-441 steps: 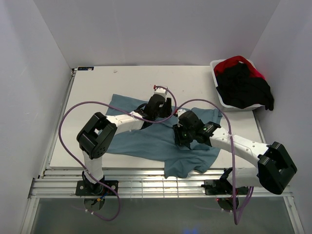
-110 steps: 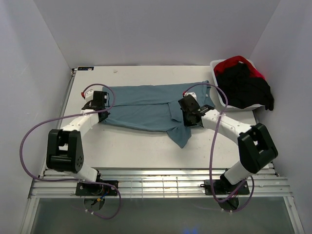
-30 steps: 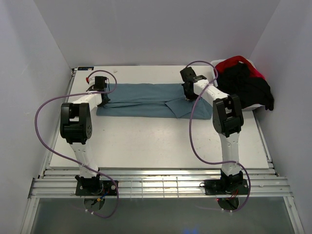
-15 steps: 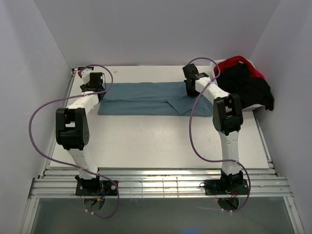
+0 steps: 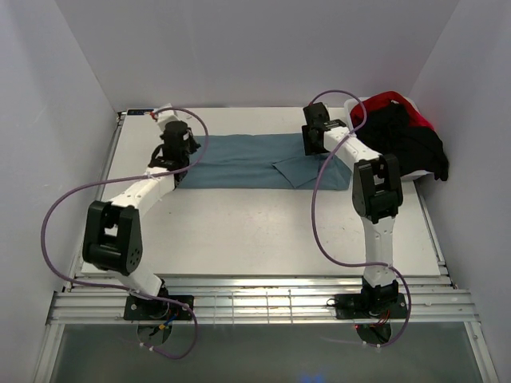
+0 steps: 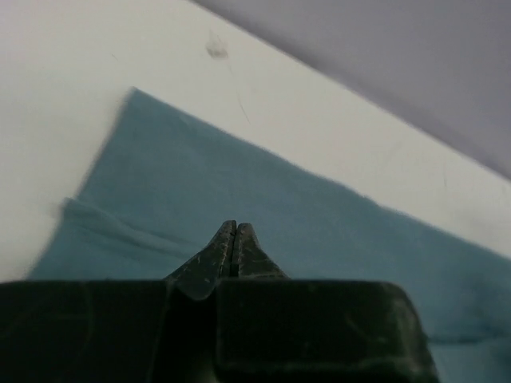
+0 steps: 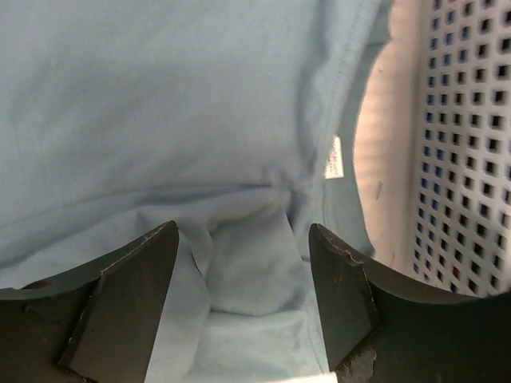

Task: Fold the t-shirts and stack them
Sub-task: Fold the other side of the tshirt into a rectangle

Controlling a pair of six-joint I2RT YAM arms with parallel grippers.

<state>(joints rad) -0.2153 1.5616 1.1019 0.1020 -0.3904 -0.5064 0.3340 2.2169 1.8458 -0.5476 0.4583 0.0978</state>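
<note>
both grippers had let go of the teal t-shirt: right gripper open, left gripper shut on nothing. it lay flat by the table's far edge, maybe ready for another fold.

High rear overview, two close wrist views, teal t-shirt common.

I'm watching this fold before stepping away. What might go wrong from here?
The right claw hangs open over the blue shirt beside the white tub; a sideways move may knock it. The left claw is shut with no cloth in it, so lifting now would likely leave that end behind.
</note>
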